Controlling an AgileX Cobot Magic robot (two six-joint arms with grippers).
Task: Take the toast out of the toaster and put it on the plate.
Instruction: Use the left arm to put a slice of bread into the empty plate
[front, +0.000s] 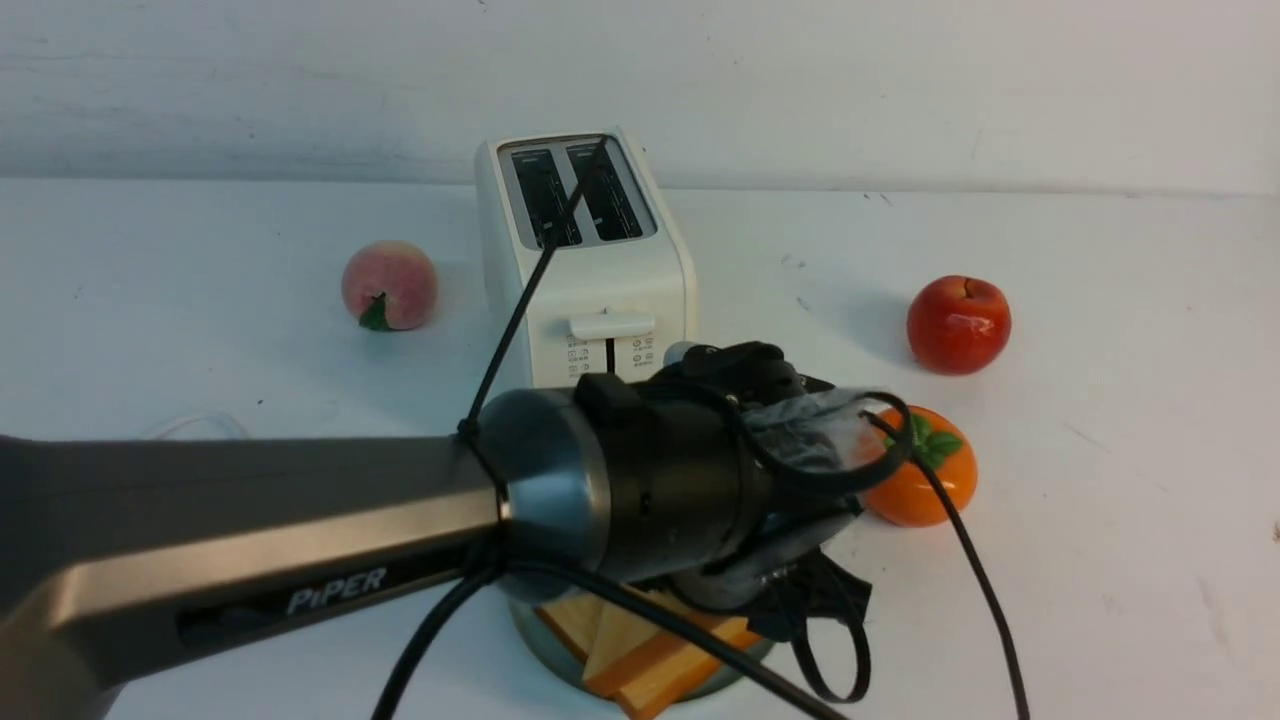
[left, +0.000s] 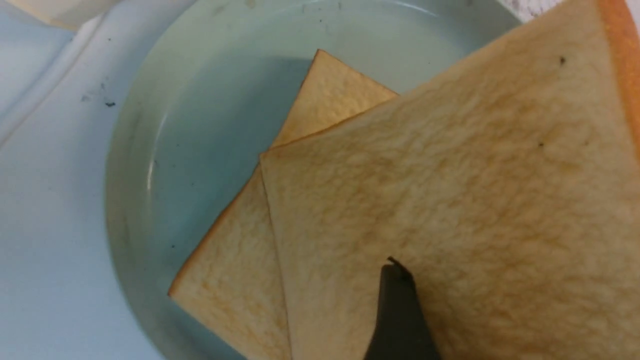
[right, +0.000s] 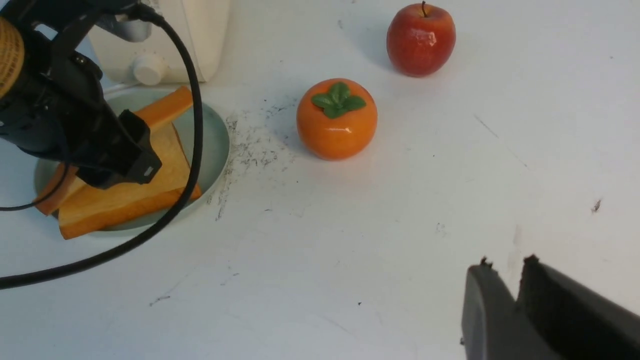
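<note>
The white toaster (front: 590, 270) stands at the back with both slots empty. In front of it lies the pale blue-green plate (left: 200, 125), mostly hidden under my left arm in the front view (front: 530, 630). One slice of toast (left: 235, 280) lies flat in the plate. My left gripper (right: 137, 160) is shut on a second slice (left: 450, 175), which is tilted and rests on the first. One dark finger (left: 400, 310) lies on the slice's face; the other is hidden behind it. My right gripper (right: 505, 262) is slightly open and empty, low over bare table to the right.
A peach (front: 390, 285) sits left of the toaster. A red apple (front: 958, 324) and an orange persimmon (front: 925, 470) sit to the right, the persimmon close to the plate. Black cables hang round my left wrist. A white cord lies at the left.
</note>
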